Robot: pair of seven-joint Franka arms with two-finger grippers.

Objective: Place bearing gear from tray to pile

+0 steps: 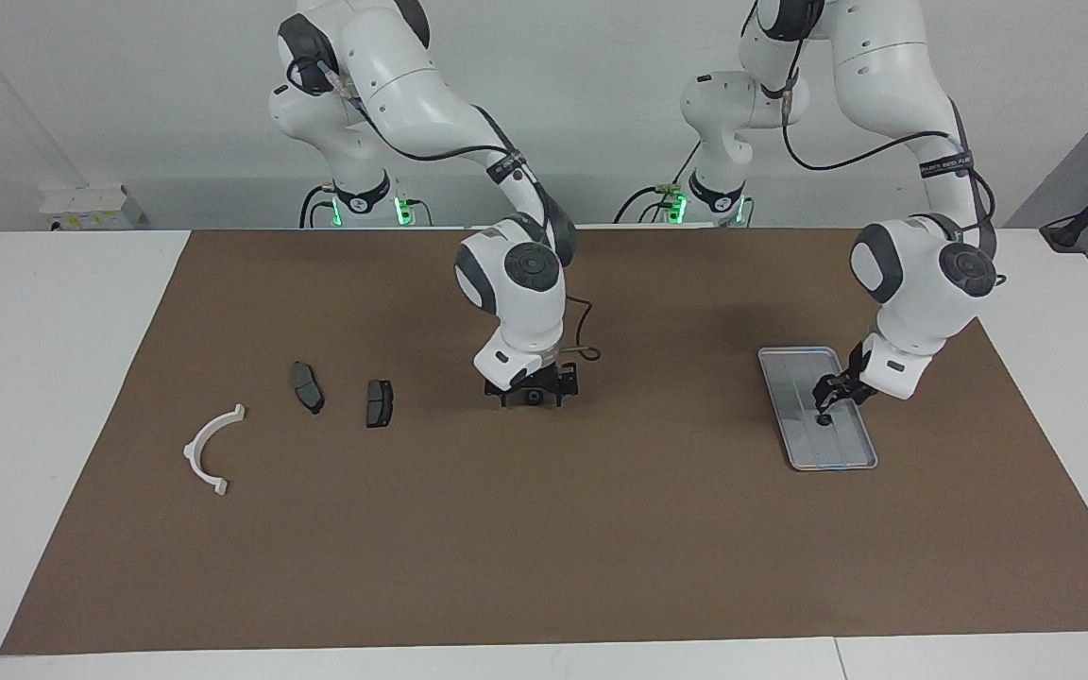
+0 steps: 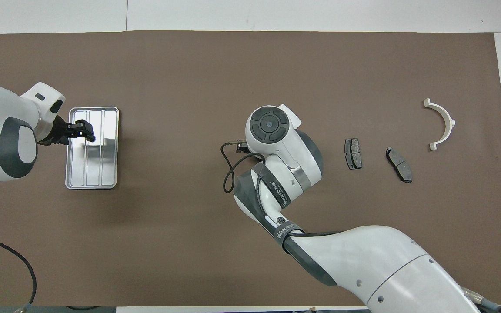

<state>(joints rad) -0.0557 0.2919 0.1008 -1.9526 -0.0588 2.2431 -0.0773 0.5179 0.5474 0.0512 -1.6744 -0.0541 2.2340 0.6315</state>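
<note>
One small black bearing gear (image 1: 823, 420) lies in the silver tray (image 1: 794, 439) at the left arm's end of the table. My left gripper (image 1: 825, 401) hangs just above that gear; from overhead this gripper (image 2: 86, 130) covers the middle of the tray (image 2: 107, 174). A second black gear (image 1: 532, 398) sits low at the brown mat between the spread fingers of my right gripper (image 1: 532, 391), which stands open; the wrist hides both from overhead. The pile lies toward the right arm's end: a white half-ring bracket (image 1: 209, 449) (image 2: 444, 124) and two brake pads (image 1: 307, 386) (image 1: 379, 402).
A brown mat (image 1: 544, 529) covers most of the white table. A black cable loops off the right wrist (image 2: 226, 169). The nearer brake pad (image 2: 353, 153) lies a short way from the right gripper, toward the right arm's end.
</note>
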